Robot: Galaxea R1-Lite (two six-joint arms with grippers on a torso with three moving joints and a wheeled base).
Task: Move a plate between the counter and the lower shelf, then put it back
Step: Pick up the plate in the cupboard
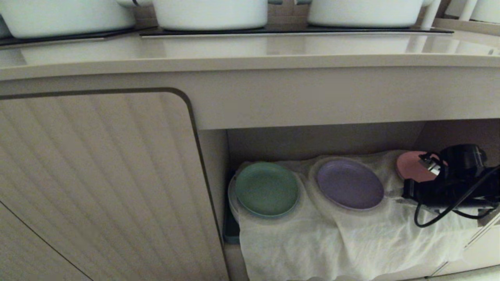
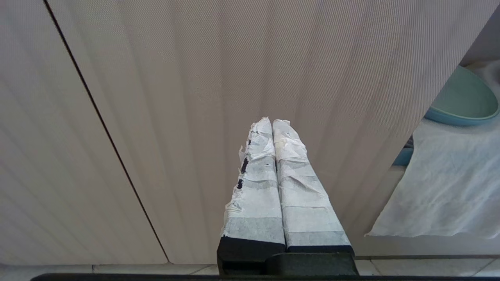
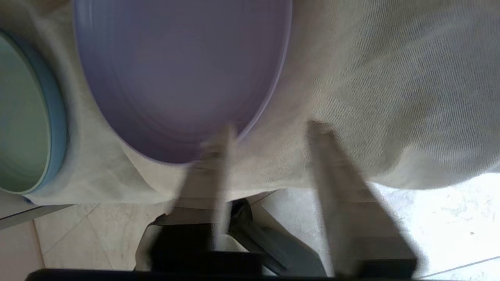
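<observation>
I've got a pale lilac plate (image 1: 349,184) between a green plate (image 1: 266,189) and a pink plate (image 1: 410,166), on white cloth (image 1: 332,242); beige counter (image 1: 250,58), ribbed beige door (image 1: 97,175).

Beige kitchen all round. Ribbed, fluted cabinet door (image 1: 97,175) filling the left, rounded at its top corner, outlined by a thin dark seam. White pots (image 1: 211,13) lined up along the back, on black hob panels (image 1: 297,30). Pale tiled floor (image 3: 429,226) below, brightly lit on one side. Soft, warm, dim light elsewhere.
</observation>
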